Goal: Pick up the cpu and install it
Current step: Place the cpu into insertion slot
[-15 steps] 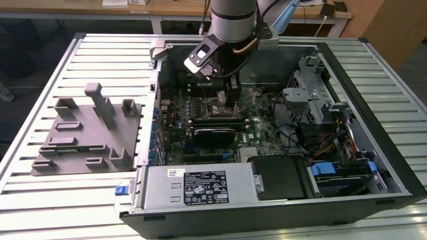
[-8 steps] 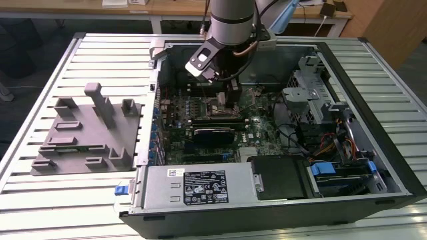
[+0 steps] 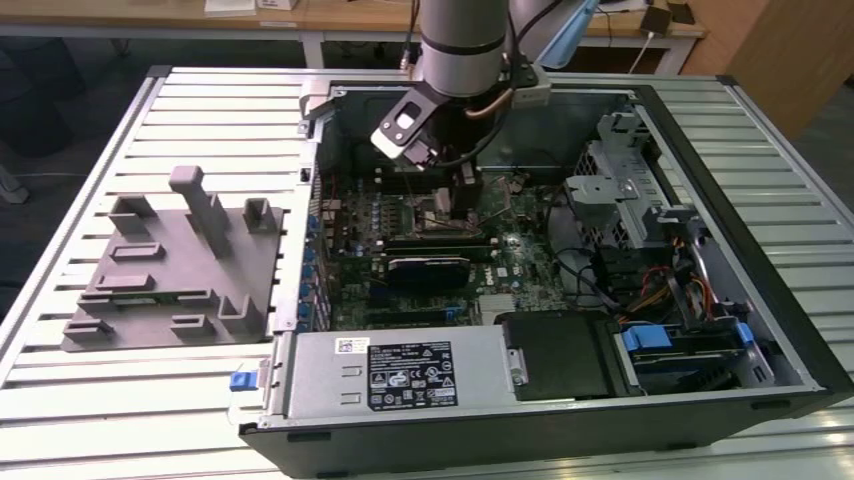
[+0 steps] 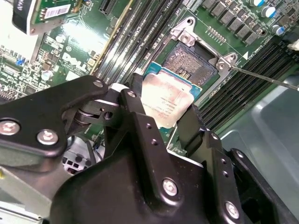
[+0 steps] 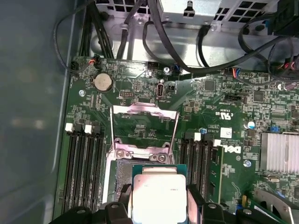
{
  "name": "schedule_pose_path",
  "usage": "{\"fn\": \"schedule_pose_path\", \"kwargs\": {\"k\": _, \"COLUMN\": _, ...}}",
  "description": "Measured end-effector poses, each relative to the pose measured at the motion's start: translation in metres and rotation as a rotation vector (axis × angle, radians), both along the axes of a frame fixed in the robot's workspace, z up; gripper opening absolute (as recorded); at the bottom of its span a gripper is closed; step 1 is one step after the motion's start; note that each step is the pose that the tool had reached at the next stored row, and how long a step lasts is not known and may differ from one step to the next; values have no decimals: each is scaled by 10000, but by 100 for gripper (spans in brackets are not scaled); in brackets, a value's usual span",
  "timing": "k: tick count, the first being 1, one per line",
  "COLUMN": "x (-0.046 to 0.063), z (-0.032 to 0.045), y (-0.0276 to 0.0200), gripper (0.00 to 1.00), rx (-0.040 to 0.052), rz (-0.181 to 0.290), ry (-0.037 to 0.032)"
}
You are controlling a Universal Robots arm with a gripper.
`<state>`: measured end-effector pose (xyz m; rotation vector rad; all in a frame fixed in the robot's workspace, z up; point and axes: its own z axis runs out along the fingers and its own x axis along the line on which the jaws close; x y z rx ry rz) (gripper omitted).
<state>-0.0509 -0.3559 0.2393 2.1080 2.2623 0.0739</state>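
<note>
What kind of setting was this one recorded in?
Probably a lab or workshop bench for computer assembly: an open desktop case lies on a slatted metal table, a grey fixture block beside it, wooden desks behind. The gripper holds the cpu over the motherboard socket.

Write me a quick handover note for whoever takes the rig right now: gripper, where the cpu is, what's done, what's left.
Gripper: shut on the cpu, down inside the open computer case.
Cpu: held by its edges just off the open socket. The socket's contacts are bare, and its metal frame is flipped up.
Done: cpu picked up and brought to the motherboard.
Left: cpu not yet seated in the socket.
</note>
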Motion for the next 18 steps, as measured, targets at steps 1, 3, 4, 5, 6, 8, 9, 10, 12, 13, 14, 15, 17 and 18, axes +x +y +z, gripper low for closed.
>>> {"fn": "schedule_pose_path", "kwargs": {"k": 1, "x": 0, "z": -8, "y": 5, "gripper": 54, "rx": 1, "rz": -39, "ry": -1}}
{"fn": "schedule_pose_path", "kwargs": {"k": 3, "x": 0, "z": -28, "y": 13, "gripper": 54, "rx": 1, "rz": -151, "ry": -1}}
{"fn": "schedule_pose_path", "kwargs": {"k": 4, "x": 0, "z": -39, "y": 17, "gripper": 54, "rx": 0, "rz": -222, "ry": -1}}
{"fn": "schedule_pose_path", "kwargs": {"k": 5, "x": 0, "z": -50, "y": 22, "gripper": 54, "rx": 1, "rz": -291, "ry": 0}}
{"fn": "schedule_pose_path", "kwargs": {"k": 6, "x": 0, "z": -62, "y": 30, "gripper": 54, "rx": 0, "rz": -352, "ry": 0}}
{"fn": "schedule_pose_path", "kwargs": {"k": 8, "x": -1, "z": -81, "y": 45, "gripper": 54, "rx": -1, "rz": -434, "ry": 0}}
{"fn": "schedule_pose_path", "kwargs": {"k": 9, "x": -2, "z": -90, "y": 51, "gripper": 54, "rx": 0, "rz": -466, "ry": 0}}
{"fn": "schedule_pose_path", "kwargs": {"k": 10, "x": -4, "z": -100, "y": 57, "gripper": 54, "rx": -1, "rz": -489, "ry": 0}}
{"fn": "schedule_pose_path", "kwargs": {"k": 12, "x": -9, "z": -122, "y": 68, "gripper": 54, "rx": 1, "rz": -518, "ry": -1}}
{"fn": "schedule_pose_path", "kwargs": {"k": 13, "x": -13, "z": -133, "y": 74, "gripper": 54, "rx": 1, "rz": -529, "ry": -1}}
{"fn": "schedule_pose_path", "kwargs": {"k": 14, "x": -16, "z": -144, "y": 78, "gripper": 54, "rx": 0, "rz": -537, "ry": -1}}
{"fn": "schedule_pose_path", "kwargs": {"k": 15, "x": -18, "z": -155, "y": 82, "gripper": 54, "rx": 0, "rz": -544, "ry": -1}}
{"fn": "schedule_pose_path", "kwargs": {"k": 17, "x": -20, "z": -174, "y": 96, "gripper": 54, "rx": 0, "rz": -560, "ry": 0}}
{"fn": "schedule_pose_path", "kwargs": {"k": 18, "x": -20, "z": -182, "y": 103, "gripper": 54, "rx": -1, "rz": -567, "ry": 0}}
